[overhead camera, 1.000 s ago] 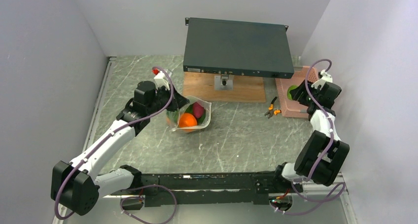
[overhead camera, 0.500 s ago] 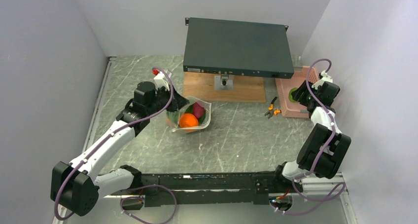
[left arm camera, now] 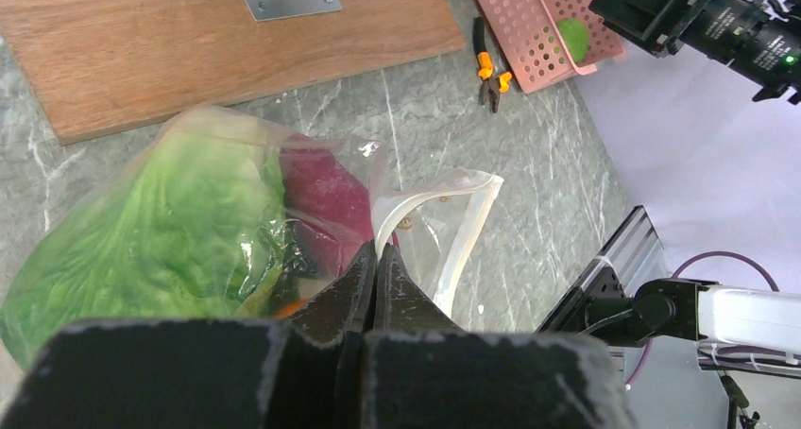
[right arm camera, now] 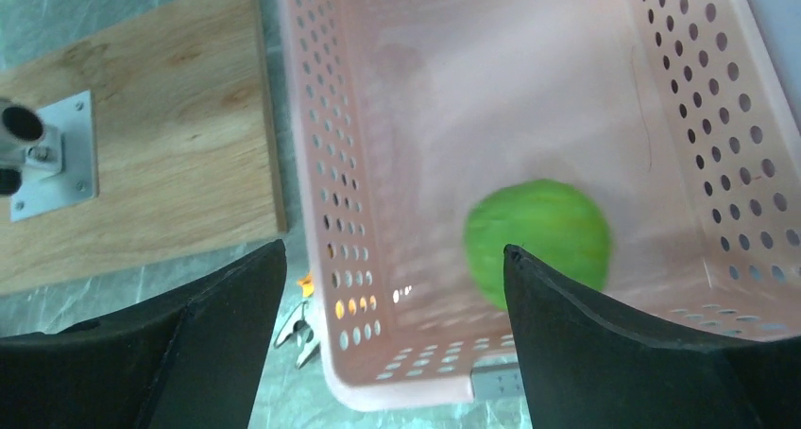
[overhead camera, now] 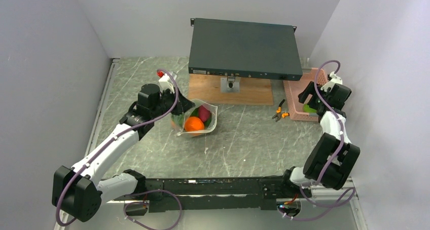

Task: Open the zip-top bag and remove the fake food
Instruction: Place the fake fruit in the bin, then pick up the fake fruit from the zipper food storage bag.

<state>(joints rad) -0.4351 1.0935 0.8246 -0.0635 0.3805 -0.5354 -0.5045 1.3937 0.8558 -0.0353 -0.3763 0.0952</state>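
Observation:
The zip-top bag (overhead camera: 199, 119) lies open-mouthed on the table, left of centre. Inside it I see fake food: an orange ball (overhead camera: 193, 123), a red piece (left arm camera: 326, 197) and leafy lettuce (left arm camera: 179, 231). My left gripper (left arm camera: 376, 259) is shut on the bag's white zip rim (left arm camera: 458, 226), pinching it at the mouth. Over at the right wall my right gripper (right arm camera: 395, 249) hangs open above the pink basket (right arm camera: 321, 164). A round green piece (right arm camera: 538, 235) sits blurred inside the basket, free of the fingers. The same green piece (overhead camera: 309, 108) shows in the top view.
Orange-handled pliers (overhead camera: 279, 112) lie on the table just left of the basket (overhead camera: 291, 101). A dark flat device (overhead camera: 243, 47) stands on a post over a wooden board (overhead camera: 203, 90) at the back. Walls close in left and right.
My right gripper has opened and the round green piece has left it and now lies in the basket. The left arm and the bag have not moved.

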